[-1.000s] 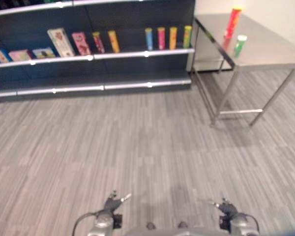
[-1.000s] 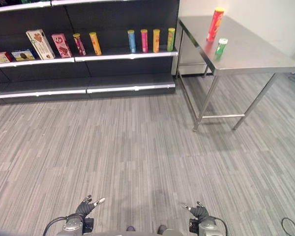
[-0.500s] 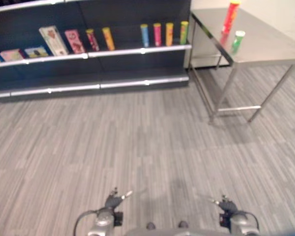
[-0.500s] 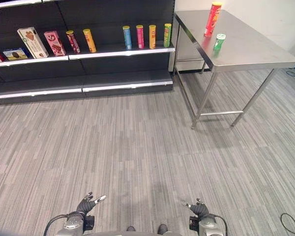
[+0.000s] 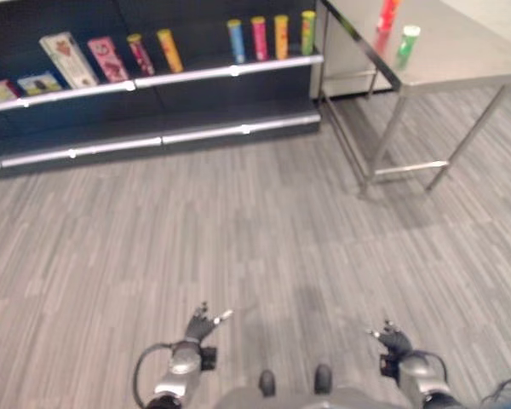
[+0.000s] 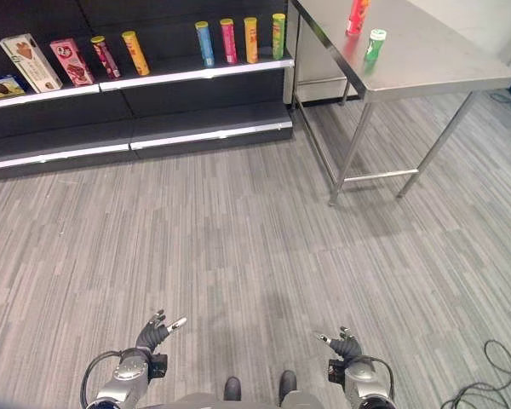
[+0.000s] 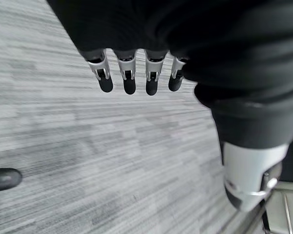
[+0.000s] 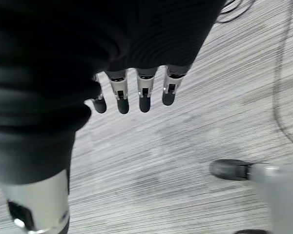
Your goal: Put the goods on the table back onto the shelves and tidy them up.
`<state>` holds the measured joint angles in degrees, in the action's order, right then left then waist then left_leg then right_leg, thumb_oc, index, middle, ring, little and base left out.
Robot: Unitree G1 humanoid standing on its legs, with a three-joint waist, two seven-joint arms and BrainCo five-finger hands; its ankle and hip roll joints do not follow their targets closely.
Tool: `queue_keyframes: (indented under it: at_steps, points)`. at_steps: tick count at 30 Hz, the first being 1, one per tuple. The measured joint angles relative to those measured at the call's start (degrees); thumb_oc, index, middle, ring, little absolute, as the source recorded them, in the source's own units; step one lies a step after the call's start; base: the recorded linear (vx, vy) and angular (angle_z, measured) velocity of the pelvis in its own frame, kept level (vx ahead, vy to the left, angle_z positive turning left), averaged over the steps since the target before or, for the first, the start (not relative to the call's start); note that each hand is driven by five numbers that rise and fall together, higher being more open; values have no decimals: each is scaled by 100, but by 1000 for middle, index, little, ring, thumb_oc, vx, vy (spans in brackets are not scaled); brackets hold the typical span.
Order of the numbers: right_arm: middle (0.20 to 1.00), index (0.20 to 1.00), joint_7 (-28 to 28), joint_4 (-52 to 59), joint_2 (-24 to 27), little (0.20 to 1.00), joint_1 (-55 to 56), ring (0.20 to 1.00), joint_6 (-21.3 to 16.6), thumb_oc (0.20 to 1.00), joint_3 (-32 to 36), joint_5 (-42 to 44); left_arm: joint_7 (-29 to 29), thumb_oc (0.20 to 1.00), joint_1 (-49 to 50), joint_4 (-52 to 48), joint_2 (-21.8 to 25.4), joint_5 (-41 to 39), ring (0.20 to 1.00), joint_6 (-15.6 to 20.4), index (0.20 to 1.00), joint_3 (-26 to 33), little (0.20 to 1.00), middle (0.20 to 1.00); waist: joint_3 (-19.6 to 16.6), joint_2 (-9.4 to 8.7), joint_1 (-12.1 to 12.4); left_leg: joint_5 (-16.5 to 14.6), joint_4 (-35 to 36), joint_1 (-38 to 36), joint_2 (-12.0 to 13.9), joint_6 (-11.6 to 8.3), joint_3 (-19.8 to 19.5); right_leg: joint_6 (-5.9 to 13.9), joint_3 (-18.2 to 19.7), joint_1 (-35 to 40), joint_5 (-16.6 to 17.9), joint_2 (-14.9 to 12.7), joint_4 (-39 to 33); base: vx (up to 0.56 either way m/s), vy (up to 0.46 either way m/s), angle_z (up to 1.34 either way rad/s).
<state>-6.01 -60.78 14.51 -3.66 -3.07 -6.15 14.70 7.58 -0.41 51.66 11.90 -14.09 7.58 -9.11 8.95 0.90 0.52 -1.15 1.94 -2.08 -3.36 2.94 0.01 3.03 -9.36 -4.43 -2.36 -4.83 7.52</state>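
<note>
light: even, bright, overhead
glare: shelf edges (image 6: 196, 75) and table (image 6: 426, 60) top shone
shadow: soft under table
blur: left eye view smeared; floor (image 7: 88, 146) streaked in wrist views

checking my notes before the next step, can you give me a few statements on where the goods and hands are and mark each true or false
1. Two goods stand on the steel table: a red can and a short green can. True.
2. The left hand grips the green can. False: it hangs open over the floor, holding nothing.
3. Four upright tubes stand in a row at the shelf's end nearest the table. True.
4. The right hand rests on the table. False: it is low over the floor, far from the table, fingers relaxed.
5. The boxes lie on the floor. False: they are on the shelf.
</note>
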Motion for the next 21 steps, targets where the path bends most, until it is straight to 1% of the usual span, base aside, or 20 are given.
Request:
queue_keyframes:
  at_steps: [1, 2, 3, 4, 6, 7, 8, 9, 10, 11, 12, 13, 14, 15, 16, 17, 18, 19, 20, 21]
  points:
    - [1000, 1000, 1, 8, 39, 1000, -8, 1000, -4, 1000, 12, 0, -24, 1000, -16, 0, -11, -4, 1000, -9, 1000, -10, 1000, 1000, 100, -11, 4, -15, -3, -39, -131, 218, -21, 140, 22, -375, -181, -188, 847, 85, 303, 17]
    - [1000, 1000, 1, 47, 93, 1000, 143, 1000, 21, 1000, 7, 0, -76, 1000, 2, -4, 14, -10, 1000, -11, 1000, -157, 1000, 1000, 252, -14, -52, -56, -68, -204, -368, 425, -59, 255, 98, -1347, -140, -724, 3187, 141, 209, 35]
    - [1000, 1000, 5, -114, -3, 1000, 261, 1000, 24, 1000, 0, 0, -83, 1000, 9, 8, 73, -54, 1000, -5, 1000, -161, 1000, 1000, 284, -151, -20, -291, -346, -190, -631, 736, -94, 310, 314, -1731, 132, -1038, 3856, 191, 132, 44]
    - [1000, 1000, 7, -244, -42, 1000, 263, 1000, 23, 1000, 14, 4, -86, 1000, 46, 53, 95, -56, 1000, -19, 1000, -191, 1000, 1000, 314, -335, 13, -495, -605, -145, -761, 843, -121, 329, 472, -1841, 218, -1118, 4077, 291, -13, 22]
    - [1000, 1000, 38, -87, -63, 1000, 254, 1000, 41, 1000, 55, 8, -98, 1000, 140, 94, 148, -60, 1000, -95, 1000, -199, 1000, 1000, 320, -184, 20, -568, -786, 8, -659, 627, -195, 275, 207, -1913, -185, -902, 3317, 457, -133, -15]
    - [1000, 1000, 43, 181, -50, 1000, 174, 1000, 34, 1000, 28, 9, -92, 1000, 87, 125, 211, -61, 1000, -117, 1000, -82, 1000, 1000, 395, -140, -13, -627, -804, 32, -464, 543, -188, 365, -57, -1924, -261, -479, 2233, 529, -122, -22]
    - [1000, 1000, 31, 503, -91, 1000, 129, 1000, 8, 1000, -64, 10, -80, 1000, -82, 202, 297, -72, 1000, -120, 1000, 118, 1000, 1000, 454, -212, -152, -862, -742, 28, -271, 77, -211, 517, -673, -1845, -73, 143, 6, 572, -101, 21]
    - [1000, 1000, 26, 504, -106, 1000, 151, 1000, 2, 1000, -125, 11, -79, 1000, -222, 292, 350, -76, 1000, -125, 1000, 253, 1000, 1000, 471, -540, -296, -1154, -627, -283, -291, -241, 93, 565, -1070, -1711, 79, 239, -1194, 705, -127, 65]
    - [1000, 1000, -11, 423, -94, 1000, 209, 1000, 14, 1000, -115, 10, -75, 1000, -214, 264, 238, -76, 1000, -109, 1000, 273, 1000, 1000, 440, -684, -322, -1316, -620, -611, -416, -136, 35, 462, -1409, -1705, 213, 235, -1168, 839, -225, 110]
    - [1000, 1000, -12, 377, -51, 1000, 215, 1000, 22, 1000, -63, 11, -76, 1000, -130, 165, 5, -77, 1000, -107, 1000, 248, 1000, 1000, 336, -518, -356, -1639, -461, -1023, -285, -496, -296, 284, -1715, -1665, 159, 435, -547, 1013, -319, 96]
    - [1000, 1000, -19, 289, -52, 1000, 107, 1000, 2, 1000, 25, 16, -77, 1000, 44, 13, -49, -82, 1000, -109, 1000, 174, 1000, 1000, 228, -442, -317, -1482, -395, -1380, -210, -598, -458, -448, -1642, -1303, 327, 721, -540, 975, -332, 90]
    - [1000, 1000, -18, 88, -63, 1000, -79, 1000, -2, 1000, 19, 54, -70, 1000, 121, 34, -62, -81, 1000, -185, 1000, 72, 1000, 1000, 204, -362, -329, -1264, -1044, -1513, -164, -895, -788, -1206, -1397, -868, 776, 776, -579, 912, -311, 84]
    - [1000, 1000, -21, 91, -4, 1000, 41, 1000, -26, 1000, 67, 132, -87, 1000, 112, -13, -80, -81, 1000, -172, 1000, -125, 1000, 1000, 7, -186, -323, -930, -2113, -1229, -108, -1146, -881, -1234, -1286, -557, 613, 841, -458, 612, -232, 99]
    - [1000, 1000, -21, 49, 11, 1000, 169, 1000, -98, 1000, 211, 187, -93, 1000, 183, -299, -13, -79, 1000, -137, 1000, -229, 1000, 1000, -228, -144, -310, -168, -3914, -346, -55, -1186, -523, -1231, -1146, -294, 317, 932, -509, 445, -219, 73]
    - [1000, 1000, -64, -4, -39, 1000, 82, 1000, -180, 1000, 416, 292, -91, 1000, 248, -796, 235, -79, 1000, -79, 1000, -230, 1000, 1000, -265, -117, -236, 492, -5975, 829, 252, -856, 135, -1238, -982, -8, -6, 1073, -510, 511, -171, -22]
    - [1000, 1000, -81, -143, -105, 1000, 0, 1000, -209, 1000, 441, 354, -86, 1000, 260, -832, 567, -74, 1000, -89, 1000, -186, 1000, 1000, -253, -285, -164, 485, -7049, 1739, 525, -676, 372, -1231, -520, 371, -128, 1142, -485, 502, -86, -79]
    - [1000, 1000, -90, -340, -155, 1000, -73, 1000, -225, 1000, 485, 398, -85, 1000, 245, -838, 777, -71, 1000, -119, 1000, -208, 1000, 1000, -219, -481, -163, 208, -7083, 2214, 538, -324, 409, -1293, 120, 588, -229, 1076, -562, 534, 20, -93]
    - [1000, 1000, -118, -479, -223, 1000, -190, 1000, -235, 1000, 552, 419, -86, 1000, 216, -862, 933, -67, 1000, -118, 1000, -212, 1000, 1000, -141, -708, -118, -57, -6850, 2424, 507, -62, 541, -1155, 473, 811, -244, 951, -683, 325, 131, -106]
    - [1000, 1000, -178, -630, -307, 1000, -245, 1000, -117, 1000, 646, 482, -87, 1000, 180, -942, 1203, -58, 1000, -113, 1000, -198, 1000, 1000, 91, -1200, -36, -405, -5084, 2649, 282, -22, 602, -826, 805, 1325, -300, 504, -903, 210, 106, -115]
    - [1000, 1000, -185, -629, -258, 1000, -233, 1000, -122, 1000, 613, 514, -87, 1000, 196, -930, 1198, -57, 1000, -122, 1000, -206, 1000, 1000, 158, -1104, -41, -304, -3983, 2738, 273, -53, 349, -650, 724, 1469, -405, 508, -703, 202, 129, -115]
